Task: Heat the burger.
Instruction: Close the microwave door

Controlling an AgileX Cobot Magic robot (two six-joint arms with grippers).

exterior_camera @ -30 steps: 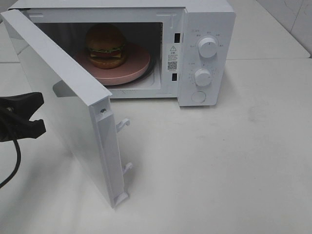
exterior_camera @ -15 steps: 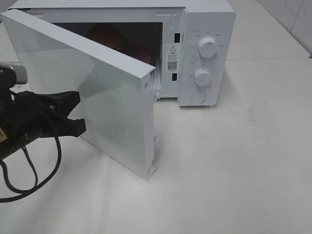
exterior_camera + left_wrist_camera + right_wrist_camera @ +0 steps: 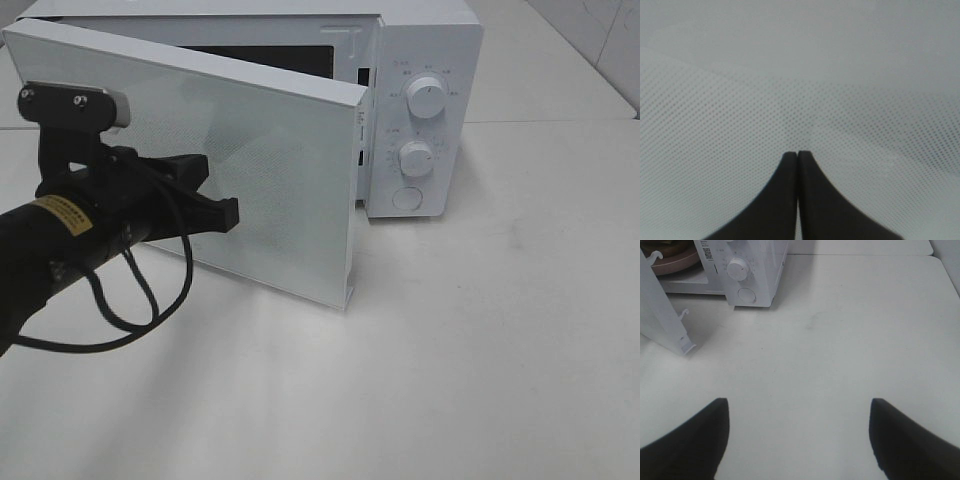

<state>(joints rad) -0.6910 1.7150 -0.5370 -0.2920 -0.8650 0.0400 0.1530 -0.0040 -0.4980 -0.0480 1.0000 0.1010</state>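
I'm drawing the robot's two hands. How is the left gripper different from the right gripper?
The left gripper is shut, its black fingers together; the right gripper is open, fingers wide apart. The left gripper points at the microwave door, right up close; the right gripper hangs over bare table, away from the microwave. Both have dark fingers that narrow toward the tips.

Bright even light, soft shadows on the table point(image 3: 480, 330), blurry left wrist view
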